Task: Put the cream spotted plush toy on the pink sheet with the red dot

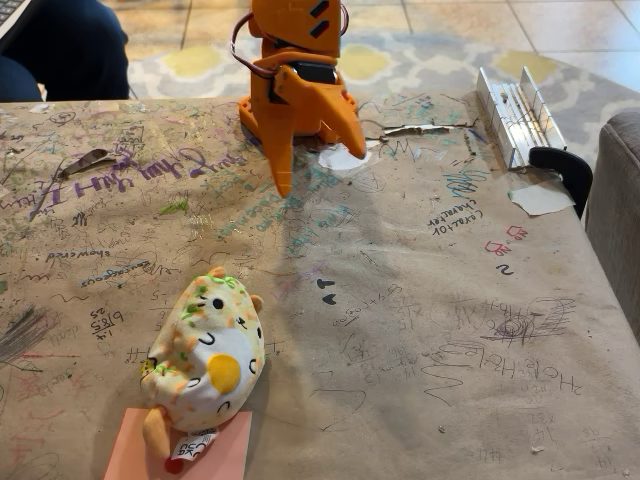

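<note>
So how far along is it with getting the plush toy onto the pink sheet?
Looks essentially done: the cream spotted plush toy lies on the pink sheet, covering much of it, with the red dot partly visible. Nothing is in hand: the gripper is open and empty, up near the arm's base, well away from the toy. Nothing obvious remains.

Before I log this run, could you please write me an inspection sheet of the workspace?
Surface: brown paper-covered table, scribbled all over with pen marks.
Job's things: rounded cream spotted plush toy lies partly on the flat salmon-pink paper sheet; red dot partly visible.
Clutter: silver metal rail, white paper scrap.
Gripper: orange gripper open, empty, far from the toy.
Cables: red wire loop at the arm.
Surroundings: tiled floor, patterned rug, seated person's leg.
</note>
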`<state>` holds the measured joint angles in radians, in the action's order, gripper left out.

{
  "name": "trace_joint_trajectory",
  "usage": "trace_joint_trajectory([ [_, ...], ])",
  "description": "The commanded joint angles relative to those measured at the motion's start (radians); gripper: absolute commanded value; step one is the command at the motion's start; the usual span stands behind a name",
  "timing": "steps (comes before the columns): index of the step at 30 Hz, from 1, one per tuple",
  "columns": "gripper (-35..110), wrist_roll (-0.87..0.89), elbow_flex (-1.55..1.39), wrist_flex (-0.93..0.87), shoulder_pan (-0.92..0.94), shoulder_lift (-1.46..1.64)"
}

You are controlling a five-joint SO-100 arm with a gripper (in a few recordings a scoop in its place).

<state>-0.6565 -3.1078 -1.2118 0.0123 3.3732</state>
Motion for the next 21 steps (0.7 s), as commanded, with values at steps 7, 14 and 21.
trace_joint_trajectory([
  [7,45,-0.598,-0.091,-0.025,0.163,-0.002],
  [14,46,-0.877,-0.091,-0.043,0.256,-0.025],
  [21,44,-0.868,-0.091,-0.040,0.215,-0.008],
])
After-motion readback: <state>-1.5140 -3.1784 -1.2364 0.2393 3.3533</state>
